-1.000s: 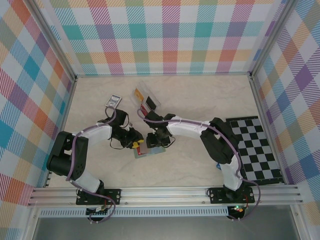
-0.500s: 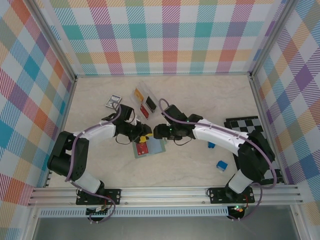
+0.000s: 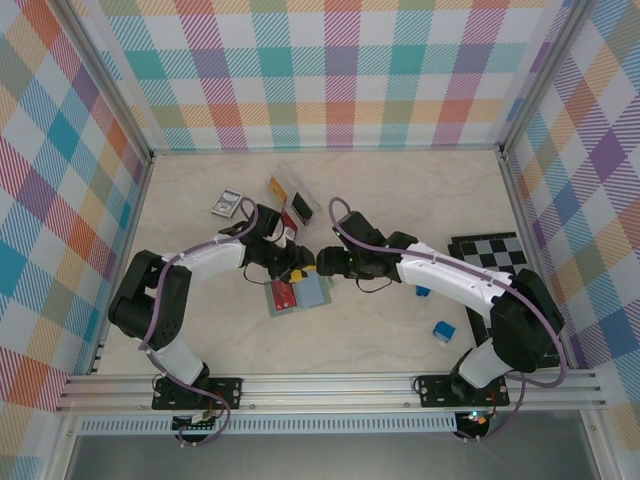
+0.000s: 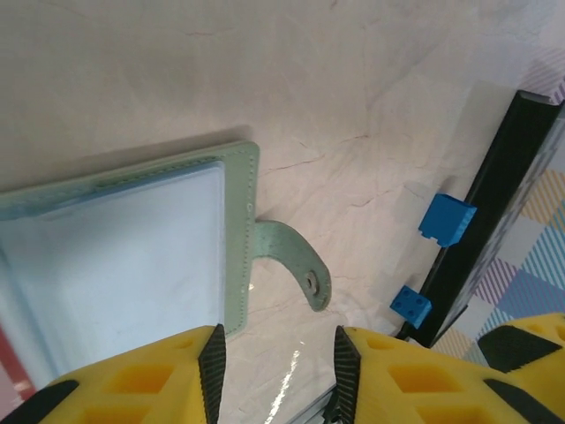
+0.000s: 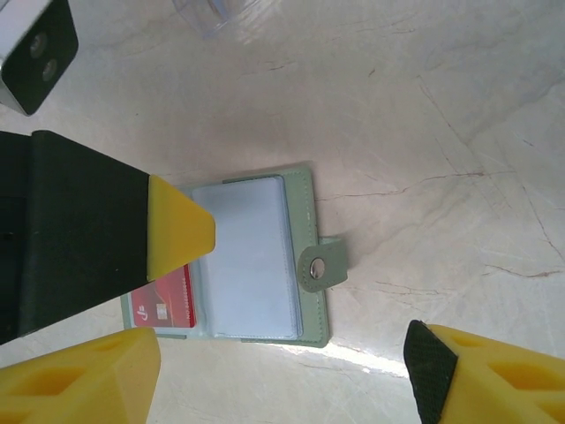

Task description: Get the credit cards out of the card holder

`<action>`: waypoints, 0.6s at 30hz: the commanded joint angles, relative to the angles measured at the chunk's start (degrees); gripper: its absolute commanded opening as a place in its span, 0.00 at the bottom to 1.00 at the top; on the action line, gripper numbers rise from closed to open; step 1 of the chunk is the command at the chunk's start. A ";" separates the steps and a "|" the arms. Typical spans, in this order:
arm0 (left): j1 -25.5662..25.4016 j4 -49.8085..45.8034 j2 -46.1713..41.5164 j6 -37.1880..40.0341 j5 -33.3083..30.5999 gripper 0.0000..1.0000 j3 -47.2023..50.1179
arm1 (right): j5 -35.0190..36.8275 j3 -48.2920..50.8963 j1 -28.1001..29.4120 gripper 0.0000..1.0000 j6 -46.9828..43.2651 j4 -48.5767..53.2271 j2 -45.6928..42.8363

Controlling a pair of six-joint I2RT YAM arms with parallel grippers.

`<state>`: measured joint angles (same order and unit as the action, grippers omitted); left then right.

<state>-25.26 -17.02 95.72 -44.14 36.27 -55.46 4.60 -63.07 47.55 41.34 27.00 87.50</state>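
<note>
The card holder (image 3: 312,291) lies open and flat on the table, pale blue inside, its snap strap (image 5: 322,263) sticking out. A red credit card (image 5: 163,300) sits in its left pocket, also seen from above (image 3: 284,294). My left gripper (image 4: 275,371) hovers over the holder's edge (image 4: 238,230), open, with bare table between its yellow fingers. My right gripper (image 5: 282,380) hangs above the holder, open wide and holding nothing. From above, the left gripper (image 3: 293,267) and right gripper (image 3: 320,263) nearly meet at the holder's far side.
A clear compartment tray (image 3: 293,196) holding yellow and dark pieces stands just behind the grippers. A grey-edged picture card (image 3: 227,203) lies at the back left. Two blue blocks (image 3: 423,291) (image 3: 443,330) and a checkerboard mat (image 3: 510,290) are to the right.
Both grippers rose off the card holder and drew back toward its far side. The right arm shifted slightly rightward and its jaws spread wider. The holder now lies open.
</note>
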 commanded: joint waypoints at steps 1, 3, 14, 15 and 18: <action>2.83 -4.49 -3.61 -0.15 -3.88 0.37 -0.17 | -1.85 -1.32 -0.25 0.74 -1.70 -0.42 -0.38; 5.42 -6.45 -6.24 0.43 -5.57 0.36 1.20 | -4.46 -2.44 -0.05 0.72 -3.56 -1.21 0.59; 11.35 -14.04 -19.41 1.83 -17.50 0.32 12.16 | -22.79 -16.90 2.03 0.59 -7.95 0.30 18.39; 11.45 -14.33 -20.31 2.21 -18.04 0.33 12.85 | -22.78 -17.78 2.06 0.55 -7.58 0.61 19.69; 11.65 -13.92 -21.77 2.98 -17.17 0.32 14.30 | -22.46 -20.38 2.04 0.46 -7.08 1.49 23.21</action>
<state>-14.41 -29.10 75.72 -42.94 20.53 -42.26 -15.62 -80.42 49.60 33.87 27.09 108.62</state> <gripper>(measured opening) 0.326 0.478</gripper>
